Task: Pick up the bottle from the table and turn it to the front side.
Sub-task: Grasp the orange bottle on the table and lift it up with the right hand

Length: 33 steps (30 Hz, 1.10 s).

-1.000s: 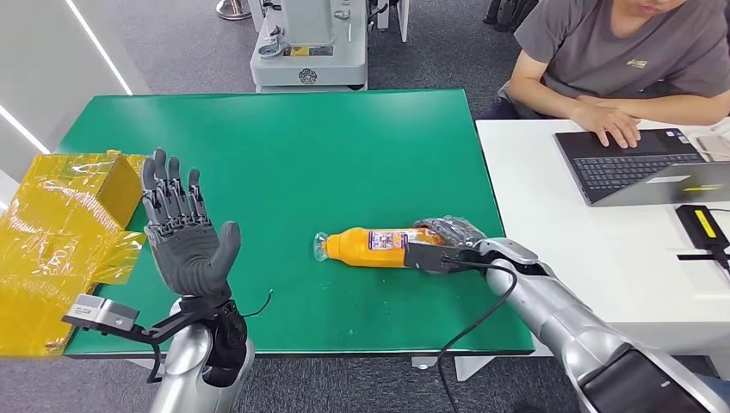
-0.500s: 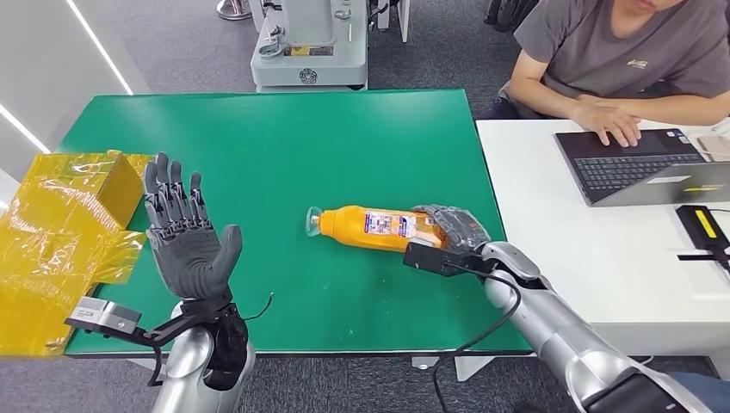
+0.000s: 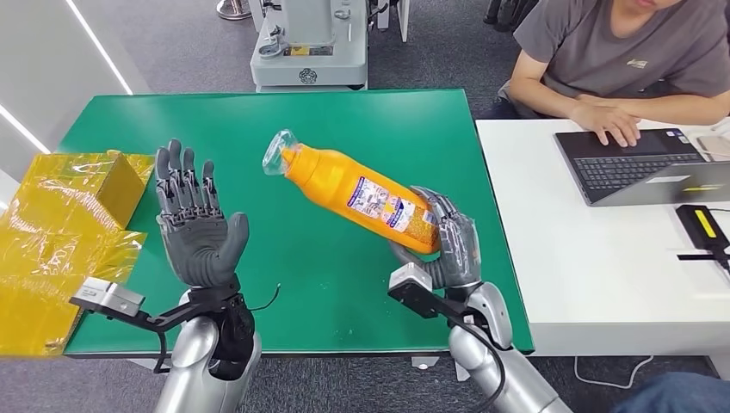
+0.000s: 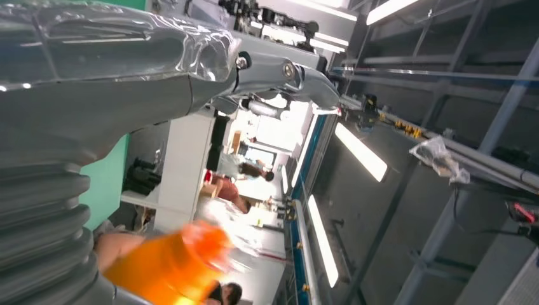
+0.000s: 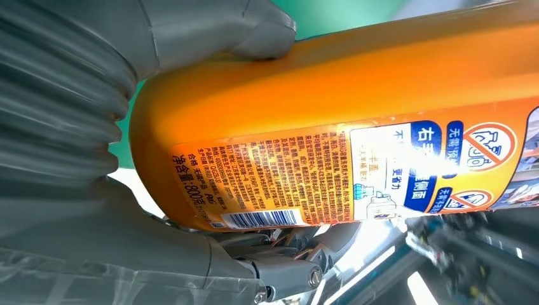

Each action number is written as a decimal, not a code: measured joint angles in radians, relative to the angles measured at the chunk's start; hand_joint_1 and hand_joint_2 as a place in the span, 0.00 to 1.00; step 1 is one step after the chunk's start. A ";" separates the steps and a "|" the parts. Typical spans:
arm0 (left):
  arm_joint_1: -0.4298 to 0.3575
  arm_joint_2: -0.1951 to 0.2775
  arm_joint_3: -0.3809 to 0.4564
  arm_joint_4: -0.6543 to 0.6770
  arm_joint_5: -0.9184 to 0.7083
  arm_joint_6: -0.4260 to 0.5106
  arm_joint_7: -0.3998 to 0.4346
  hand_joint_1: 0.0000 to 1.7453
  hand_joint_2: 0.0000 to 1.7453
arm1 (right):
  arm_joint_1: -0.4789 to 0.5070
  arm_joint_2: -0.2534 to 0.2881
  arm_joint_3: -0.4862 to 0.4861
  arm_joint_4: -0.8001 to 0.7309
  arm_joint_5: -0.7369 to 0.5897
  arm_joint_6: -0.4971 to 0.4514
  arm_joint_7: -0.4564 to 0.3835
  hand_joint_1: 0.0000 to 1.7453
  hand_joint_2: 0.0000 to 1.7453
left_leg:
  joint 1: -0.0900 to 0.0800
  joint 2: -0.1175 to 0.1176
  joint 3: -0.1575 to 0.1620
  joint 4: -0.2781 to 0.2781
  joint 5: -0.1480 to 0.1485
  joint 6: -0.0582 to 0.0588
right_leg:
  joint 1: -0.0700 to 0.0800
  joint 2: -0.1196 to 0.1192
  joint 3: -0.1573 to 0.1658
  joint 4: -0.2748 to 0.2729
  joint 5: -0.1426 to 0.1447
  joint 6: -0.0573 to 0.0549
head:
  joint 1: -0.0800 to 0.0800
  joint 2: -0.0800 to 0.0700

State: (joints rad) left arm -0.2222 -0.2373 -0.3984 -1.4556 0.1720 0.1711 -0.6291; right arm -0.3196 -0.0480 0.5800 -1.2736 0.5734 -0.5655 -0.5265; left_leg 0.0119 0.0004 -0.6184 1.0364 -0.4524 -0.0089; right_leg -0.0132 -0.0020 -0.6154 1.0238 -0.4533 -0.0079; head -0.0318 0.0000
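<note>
Above the green worktop (image 3: 284,138), my right robot hand (image 3: 443,249) grips the bottle (image 3: 357,194) by its base end, clear of the surface and tilted, cap end raised toward the far left. My left robot hand (image 3: 196,232) stands apart to the left, palm up, fingers spread, holding nothing. The right wrist view shows fine print and a barcode on the label (image 5: 318,171), so I judge this to be the back face. To do the turn well: keep the hold firm near the base, rotate the bottle about its long axis, and use the left robot hand for support if regrasping is needed. Hidden or unclear: the front face, finger contact behind the bottle, and the blurred cap end in the left wrist view.
</note>
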 joint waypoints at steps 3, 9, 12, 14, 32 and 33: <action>-0.012 -0.005 -0.001 0.016 0.012 -0.012 0.017 0.00 1.00 | 0.042 0.025 -0.001 -0.057 0.012 -0.055 -0.008 1.00 1.00 | 0.000 0.000 0.000 0.000 0.000 0.000 | 0.000 0.000 0.000 0.000 0.000 0.000 | 0.000 0.000; -0.021 -0.006 -0.001 0.053 0.041 -0.047 0.047 0.00 1.00 | 0.101 0.052 -0.004 -0.148 0.023 -0.104 -0.029 1.00 1.00 | 0.000 0.000 0.000 0.000 0.000 0.000 | 0.000 0.000 0.000 0.000 0.000 0.000 | 0.000 0.000; -0.027 -0.006 -0.001 0.076 0.049 -0.074 0.079 0.00 1.00 | 0.105 0.054 -0.004 -0.163 0.023 -0.105 -0.036 1.00 1.00 | 0.000 0.000 0.000 0.000 0.000 0.000 | 0.000 0.000 0.000 0.000 0.000 0.000 | 0.000 0.000; -0.033 -0.006 -0.001 0.093 0.050 -0.087 0.096 0.00 1.00 | 0.105 0.054 -0.004 -0.165 0.021 -0.100 -0.038 1.00 1.00 | 0.000 0.000 0.000 0.000 0.000 0.000 | 0.000 0.000 0.000 0.000 0.000 0.000 | 0.000 0.000; -0.053 -0.005 -0.001 0.146 0.038 -0.143 0.120 0.00 1.00 | 0.110 0.051 -0.003 -0.137 0.085 0.233 0.077 1.00 1.00 | 0.000 0.000 0.000 0.000 0.000 0.000 | 0.000 0.000 0.000 0.000 0.000 0.000 | 0.000 0.000; -0.052 -0.004 -0.001 0.146 0.036 -0.143 0.121 0.00 1.00 | 0.111 0.051 -0.004 -0.134 0.091 0.255 0.085 1.00 1.00 | 0.000 0.000 0.000 0.000 0.000 0.000 | 0.000 0.000 0.000 0.000 0.000 0.000 | 0.000 0.000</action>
State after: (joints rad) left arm -0.2745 -0.2417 -0.3994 -1.3092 0.2077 0.0279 -0.5084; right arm -0.2089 0.0031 0.5764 -1.4078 0.6639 -0.3106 -0.4417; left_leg 0.0117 0.0006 -0.6184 1.0365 -0.4524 -0.0089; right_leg -0.0134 -0.0017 -0.6154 1.0236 -0.4532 -0.0078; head -0.0318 0.0000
